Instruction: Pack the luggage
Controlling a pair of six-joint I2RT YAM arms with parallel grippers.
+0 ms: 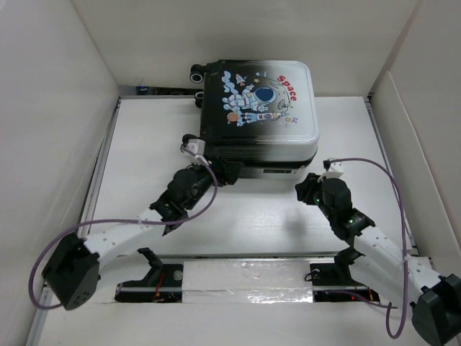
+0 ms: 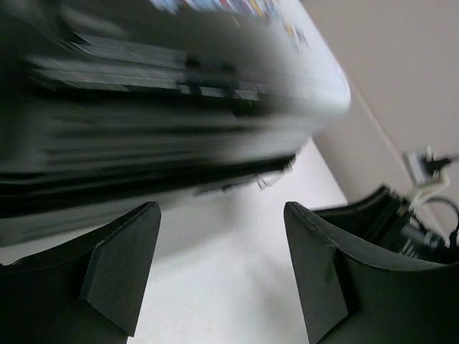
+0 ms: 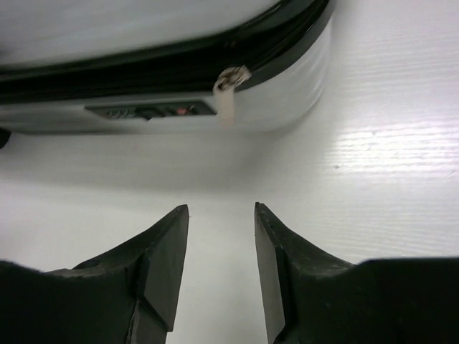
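1. The luggage (image 1: 258, 108) lies flat and shut, printed shell up, at the middle of the table's (image 1: 144, 144) far edge. Its wheels (image 1: 196, 74) point toward the left side.
2. The glossy hard shell looks stiff and slippery. It should not give under the fingers, and a pinch on the curved face would likely slide off. It is probably light for its bulk, but too broad for one gripper to span.
3. The better holds, I judge, are along the seam on the near side: the pale zip pull (image 3: 228, 97) hanging beside the lock (image 3: 150, 111), or the lid's edge.
4. The left gripper (image 1: 222, 171) sits at the case's near left corner. Its fingers (image 2: 125, 265) stand wide apart with nothing between them. The wrist view is blurred, so I cannot tell whether it touches the shell.
5. The right gripper (image 1: 308, 189) hovers just off the near right corner, apart from the case. Its fingers (image 3: 161, 265) are parted more narrowly, hold nothing, and are aimed toward the zip pull.
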